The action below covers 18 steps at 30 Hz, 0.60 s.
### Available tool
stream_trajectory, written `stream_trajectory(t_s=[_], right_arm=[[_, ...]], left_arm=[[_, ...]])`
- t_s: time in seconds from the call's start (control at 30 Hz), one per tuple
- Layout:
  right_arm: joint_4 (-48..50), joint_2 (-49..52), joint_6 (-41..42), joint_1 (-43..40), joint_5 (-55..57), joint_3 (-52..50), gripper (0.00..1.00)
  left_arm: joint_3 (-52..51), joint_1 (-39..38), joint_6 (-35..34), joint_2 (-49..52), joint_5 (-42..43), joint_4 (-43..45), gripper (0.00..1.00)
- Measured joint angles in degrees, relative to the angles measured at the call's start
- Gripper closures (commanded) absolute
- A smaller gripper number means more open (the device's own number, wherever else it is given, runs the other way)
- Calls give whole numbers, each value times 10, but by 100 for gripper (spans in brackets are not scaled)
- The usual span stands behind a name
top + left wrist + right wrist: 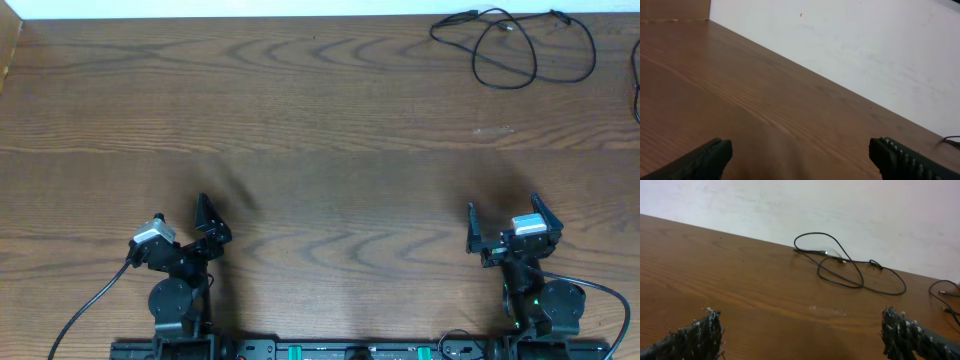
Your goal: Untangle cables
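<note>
I'm watching a dark brown wood-grain tabletop (300, 120). The thin black cables (505, 27) lie in loose overlapping loops at the upper right of the overhead frame, near the table's far edge. In the right wrist view the same cords (842, 260) sit in the upper middle, in front of the plain white wall (765, 202), with small plug ends showing among the loops. Another thin black cord (942, 294) pokes in at that view's right edge.

The left gripper (210, 218) sits at lower left, its black fingers (710, 157) spread wide over bare wood. The right gripper (505, 218) sits at lower right, well apart from the cables, its jaws also spread, and its finger pads (700, 335) look frayed and rough. Neither touches a cable. Printing on the black base rail (330, 352) at the bottom edge is too small to read.
</note>
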Motion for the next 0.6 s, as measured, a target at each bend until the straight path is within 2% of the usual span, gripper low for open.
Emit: stream_trajectory(t_s=[0.4, 0.6], right_arm=[[0, 0, 0, 0, 0, 0, 1], [0, 0, 0, 0, 0, 0, 1]], left_arm=[[0, 0, 0, 0, 0, 0, 6], [0, 0, 28, 17, 0, 0, 5]])
